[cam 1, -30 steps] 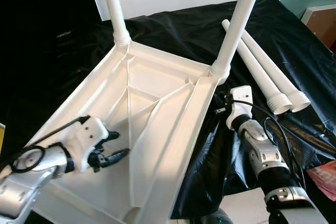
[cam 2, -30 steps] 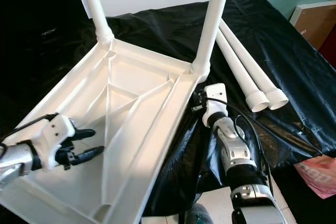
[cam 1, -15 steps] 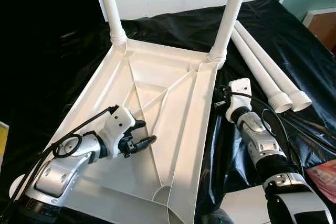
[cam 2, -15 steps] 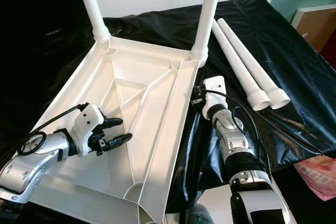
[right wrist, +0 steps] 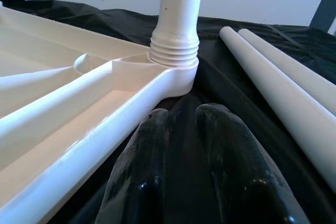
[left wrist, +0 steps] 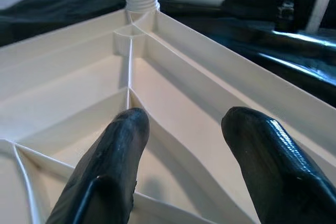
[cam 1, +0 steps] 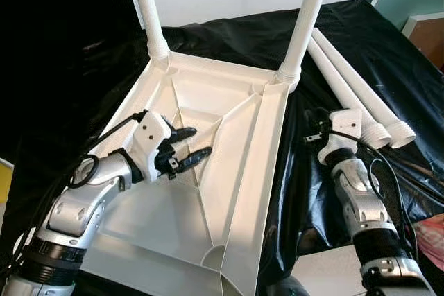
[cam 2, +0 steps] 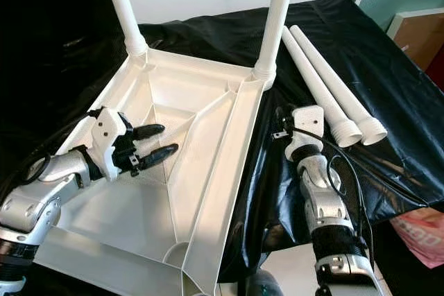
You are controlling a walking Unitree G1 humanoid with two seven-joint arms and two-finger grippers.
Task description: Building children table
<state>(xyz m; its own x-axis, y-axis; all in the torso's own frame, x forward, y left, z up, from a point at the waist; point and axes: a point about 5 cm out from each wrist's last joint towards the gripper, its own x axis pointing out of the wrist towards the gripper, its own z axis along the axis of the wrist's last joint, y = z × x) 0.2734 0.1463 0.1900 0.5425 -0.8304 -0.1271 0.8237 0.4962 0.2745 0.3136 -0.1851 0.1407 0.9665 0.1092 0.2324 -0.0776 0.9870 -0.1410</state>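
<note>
Hovering inside tabletop (cam 1: 236, 171), left gripper (cam 1: 189, 147) jaws apart

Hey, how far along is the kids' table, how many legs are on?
Two legs are screwed into the far corners of the upturned tabletop. Nothing is held: the left gripper hovers with jaws open over the ribbed underside, the right gripper sits slightly open beside the table's edge. Two loose legs on the black sheet remain to fit.
</note>
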